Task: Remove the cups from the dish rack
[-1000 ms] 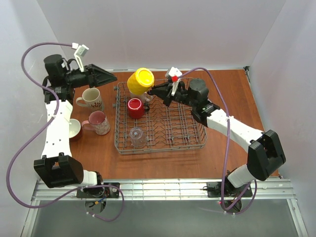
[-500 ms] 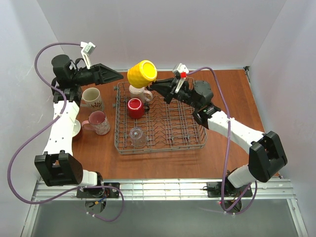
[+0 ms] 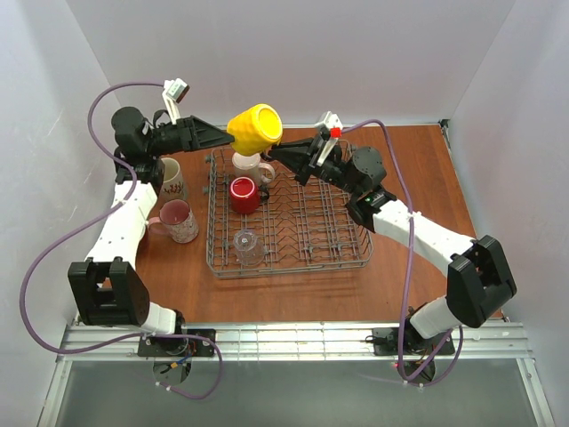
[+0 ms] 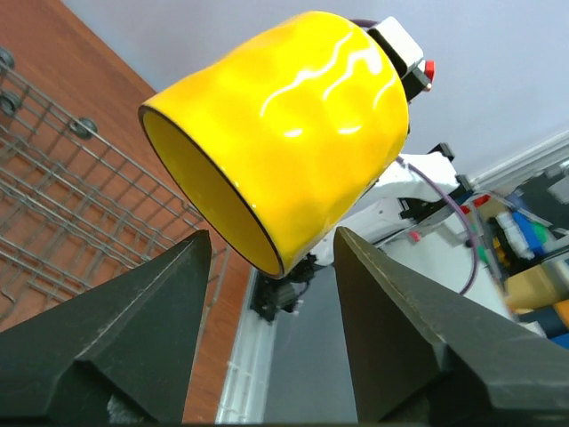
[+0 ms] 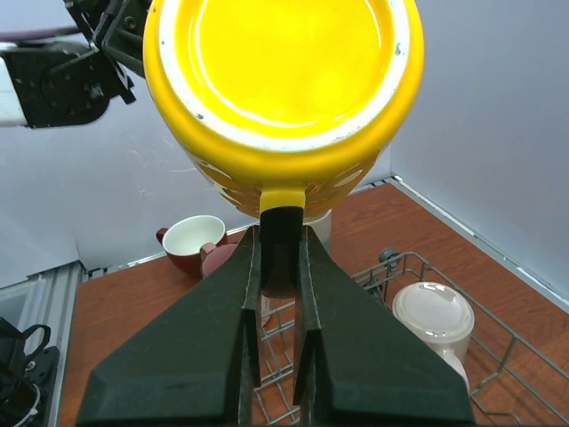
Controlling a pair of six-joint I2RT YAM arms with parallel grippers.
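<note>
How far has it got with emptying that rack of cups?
Done: three stand on the table left of the dish rack: a cream mug, a pink mug and a dark red cup. In hand: the right gripper holds the yellow cup up by its handle, the open left gripper close by. Left in the rack: a beige mug, a red cup and a clear glass.

White panel walls (image 3: 293,53) are boxing in a reddish-brown wooden surface (image 3: 428,153).
Even light is falling on it; a silver metal rail (image 3: 293,338) is running along its near edge.
</note>
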